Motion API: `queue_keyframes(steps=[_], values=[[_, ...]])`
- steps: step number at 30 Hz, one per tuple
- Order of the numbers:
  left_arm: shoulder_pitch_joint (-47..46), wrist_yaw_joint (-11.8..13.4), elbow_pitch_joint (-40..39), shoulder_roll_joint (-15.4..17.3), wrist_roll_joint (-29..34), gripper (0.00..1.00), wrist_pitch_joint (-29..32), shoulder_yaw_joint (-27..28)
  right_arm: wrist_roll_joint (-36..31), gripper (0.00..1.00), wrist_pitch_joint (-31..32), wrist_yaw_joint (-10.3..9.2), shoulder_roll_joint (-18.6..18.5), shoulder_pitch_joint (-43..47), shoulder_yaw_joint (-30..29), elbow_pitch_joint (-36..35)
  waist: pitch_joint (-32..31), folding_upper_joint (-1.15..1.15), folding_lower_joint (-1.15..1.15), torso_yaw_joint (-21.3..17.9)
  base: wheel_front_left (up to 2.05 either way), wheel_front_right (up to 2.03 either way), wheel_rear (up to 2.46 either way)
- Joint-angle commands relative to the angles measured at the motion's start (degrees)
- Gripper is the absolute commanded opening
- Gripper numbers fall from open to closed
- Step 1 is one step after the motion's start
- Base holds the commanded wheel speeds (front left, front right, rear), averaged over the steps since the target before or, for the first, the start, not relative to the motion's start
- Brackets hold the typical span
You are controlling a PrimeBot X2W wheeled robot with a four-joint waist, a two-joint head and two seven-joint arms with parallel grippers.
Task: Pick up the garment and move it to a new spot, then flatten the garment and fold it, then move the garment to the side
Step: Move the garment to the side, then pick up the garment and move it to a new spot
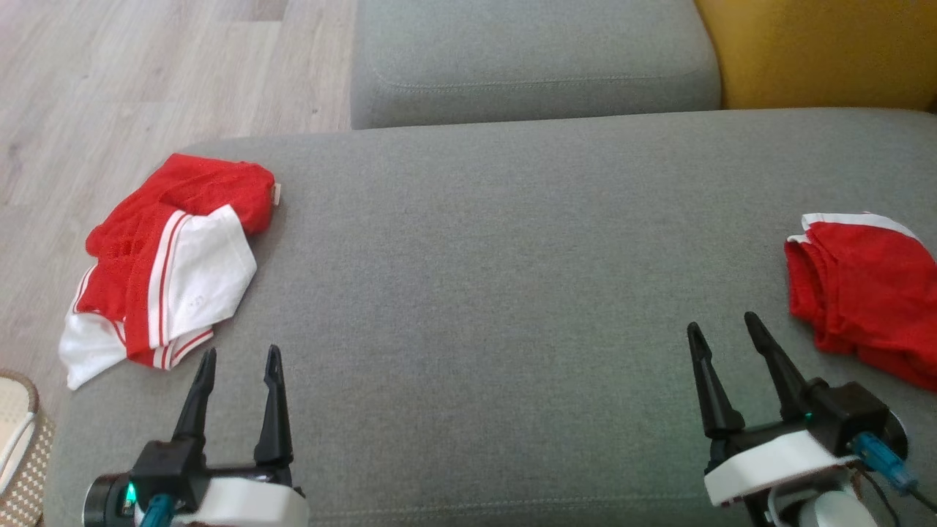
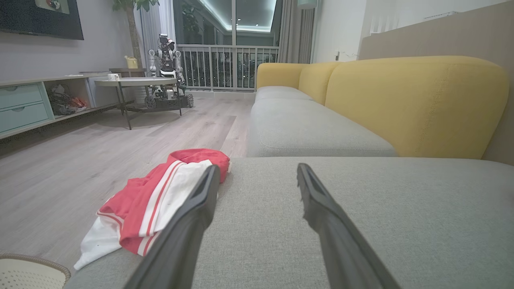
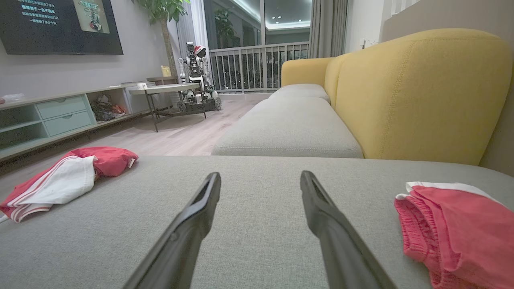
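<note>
- The left pincer (image 1: 241, 353) stands spread wide and empty, low over the front left of the grey seat cushion (image 1: 483, 293), with its fingers pointing toward the cushion's far edge.
- The right pincer (image 1: 722, 323) is spread just as wide and grips nothing. It is low over the cushion's front right.
- A crumpled red-and-white garment (image 1: 176, 263) lies on the cushion's left end. One white corner droops over the edge toward the wooden floor (image 1: 146, 73).
- This garment sits just ahead and to the left of the left pincer, apart from its fingertips.
- A 2nd garment (image 1: 864, 293), red with a white band, lies folded on the cushion's right end, near the right pincer without touching it.
- A woven basket (image 1: 18, 439) stands on the floor at the lower left.
- A yellow backrest (image 1: 820, 51) rises at the far right.
</note>
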Motion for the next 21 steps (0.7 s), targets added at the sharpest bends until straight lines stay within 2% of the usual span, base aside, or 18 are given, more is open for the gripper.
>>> queue_keyframes(steps=[1,11,21], values=[[-1.71,0.46,-2.07,-0.19,0.77,1.0,-0.31,2.35,0.8,1.0,-0.53,-0.02,-0.19,-1.46,1.61,-2.17,-0.32,0.0,0.0,-0.21,0.0,0.0,0.0],[-1.16,1.12,-1.64,-0.19,0.62,1.0,-0.31,4.5,2.78,1.0,-0.53,-0.02,-0.18,-2.04,3.43,-1.3,-0.73,0.0,0.0,-1.36,0.0,0.0,0.0],[-1.42,0.81,-1.33,-0.19,0.52,1.0,-0.31,4.48,2.36,1.0,-0.53,-0.02,-0.18,-1.83,3.99,-0.83,-0.26,0.0,0.0,-0.47,0.0,0.0,0.0]])
